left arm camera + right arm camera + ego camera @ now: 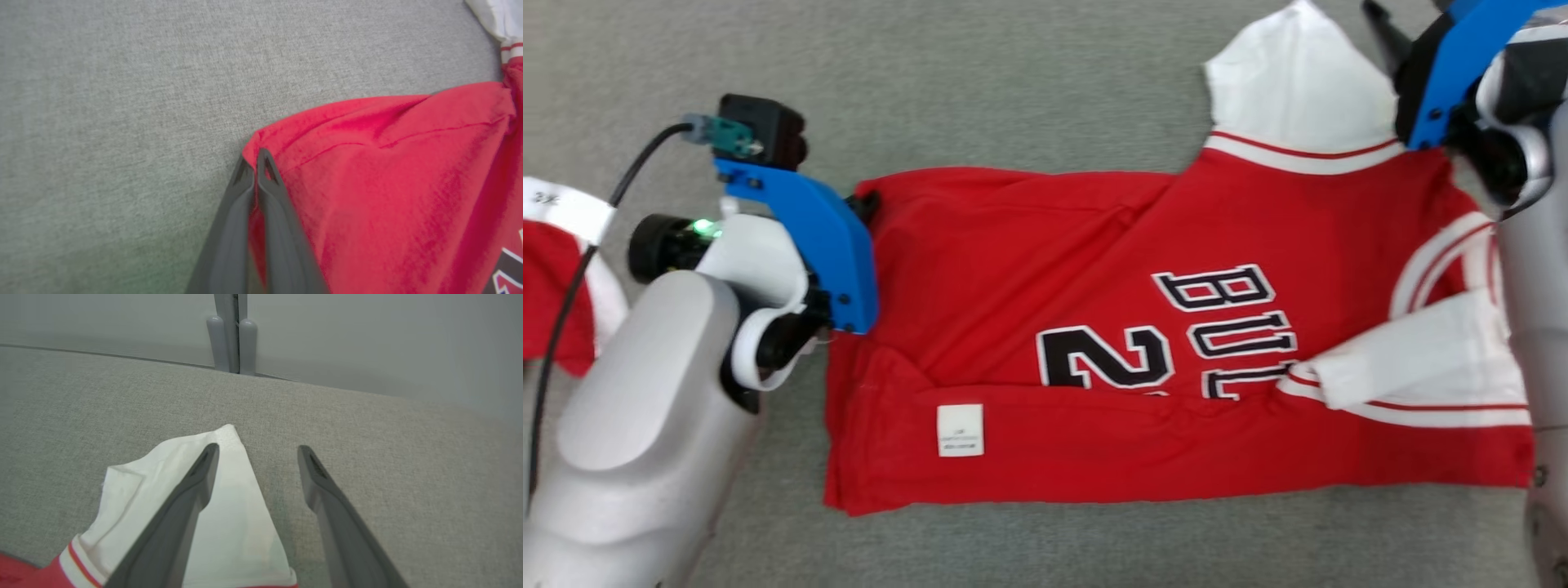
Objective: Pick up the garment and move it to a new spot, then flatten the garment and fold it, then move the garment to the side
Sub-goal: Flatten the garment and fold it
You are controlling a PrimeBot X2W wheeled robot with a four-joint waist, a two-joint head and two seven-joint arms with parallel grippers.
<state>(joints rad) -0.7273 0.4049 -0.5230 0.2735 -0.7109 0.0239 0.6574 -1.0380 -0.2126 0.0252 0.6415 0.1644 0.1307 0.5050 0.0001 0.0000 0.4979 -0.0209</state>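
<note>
One red basketball jersey (1029, 245) with two white sleeves (1298, 82) lies partly folded on the grey fabric tabletop (931, 82). The left claw (254, 163) is pressed together, pinching its red corner. The right claw (255, 451) is spread over one sleeve. One other red-and-white garment (551, 286) lies well apart, left.

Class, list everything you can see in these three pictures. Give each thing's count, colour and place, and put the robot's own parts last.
jersey: one, red with white sleeves and black lettering, lying on the surface.
label: one, white, on the jersey near its edge closest to the robot.
second cloth: one, red and white, at the head view's left edge.
surface: one, grey fabric, under the jersey.
wall: one, pale grey, beyond the surface.
post: one, grey, against the wall.
left claw: one, dark, shut on the jersey's corner.
right claw: one, dark, open over a white sleeve.
</note>
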